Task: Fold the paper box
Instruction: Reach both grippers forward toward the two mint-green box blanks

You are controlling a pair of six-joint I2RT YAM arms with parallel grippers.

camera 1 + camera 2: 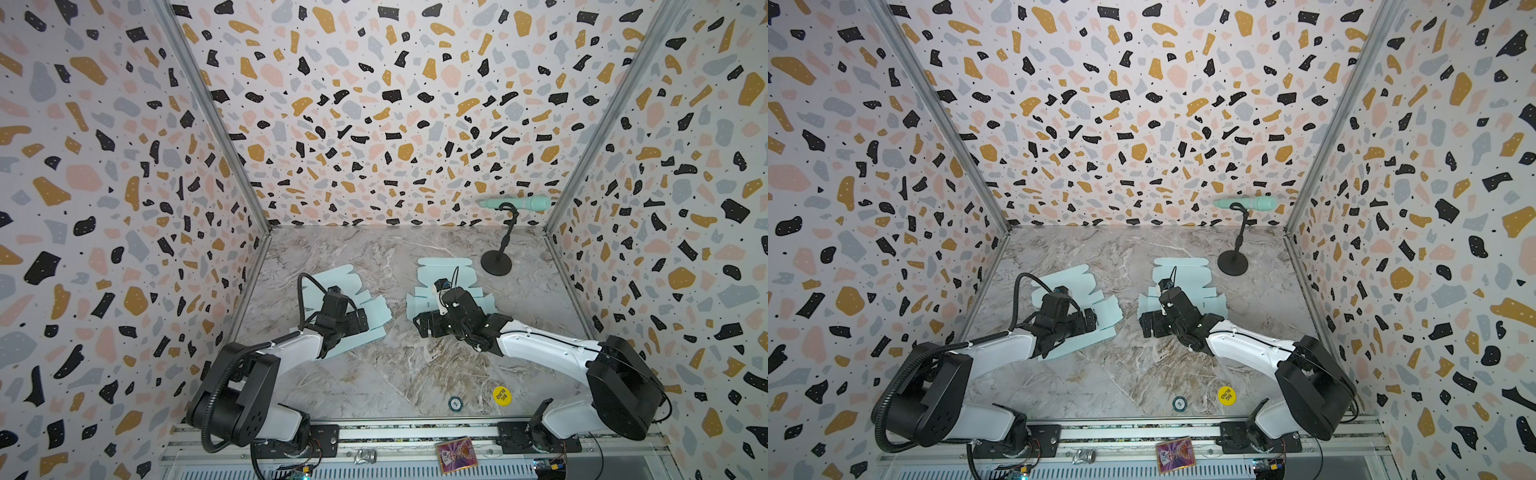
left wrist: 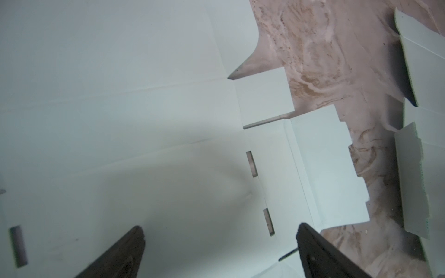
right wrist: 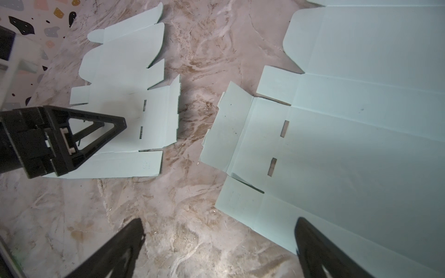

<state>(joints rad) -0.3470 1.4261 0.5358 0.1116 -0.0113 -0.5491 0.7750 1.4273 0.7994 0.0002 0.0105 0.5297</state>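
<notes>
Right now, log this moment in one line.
left hand: open, over left sheet | right hand: open, over edge of right sheet | box: not yet folded

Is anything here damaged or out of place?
No: on the pale blue cardboard sheet under the right arm, one side flap has a notched outer edge, but it is cut that way. Nothing looks spilled.

The left paper box [image 1: 332, 276] and the right paper box [image 1: 440, 266] are both showing pale mint. The table [image 1: 395, 365] is showing beige-grey marble with white veins. The walls [image 1: 374, 104] are showing white terrazzo, speckled black, ochre, pink and grey-blue. The microphone [image 1: 519, 203] is showing mint, its stand [image 1: 496, 264] black. The sticker [image 1: 501, 395] is showing yellow with black lettering.
</notes>
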